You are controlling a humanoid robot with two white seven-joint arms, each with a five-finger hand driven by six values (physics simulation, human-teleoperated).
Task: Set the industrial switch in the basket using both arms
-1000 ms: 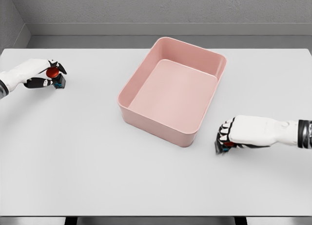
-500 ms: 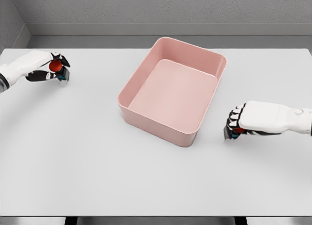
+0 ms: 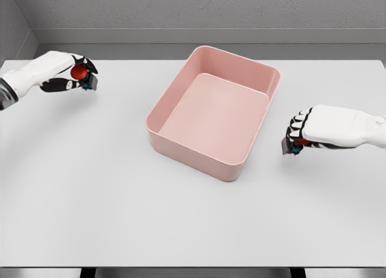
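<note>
**Inspector A:** Where does the basket sit?

**Inspector B:** The pink basket sits at the centre of the frame on the white table, turned at an angle, one corner toward the upper right. Its interior shows only the bare pink floor.

**Inspector A:** And the left hand?

**Inspector B:** The left hand is at the upper left of the frame, well apart from the basket. Its fingers are curled around an industrial switch with a red button and a dark body with a bit of blue. The switch appears held just above the table surface; contact with the table cannot be confirmed.

**Inspector A:** The right hand?

**Inspector B:** The right hand is at the right of the frame, just beside the basket's right corner but not touching it. Its fingers are closed over a second switch; only a dark edge and a sliver of red show beneath the knuckles. A shadow lies on the table below it.

**Inspector A:** Is either switch inside the basket?

**Inspector B:** No. Both are outside its walls, one on each side.
</note>
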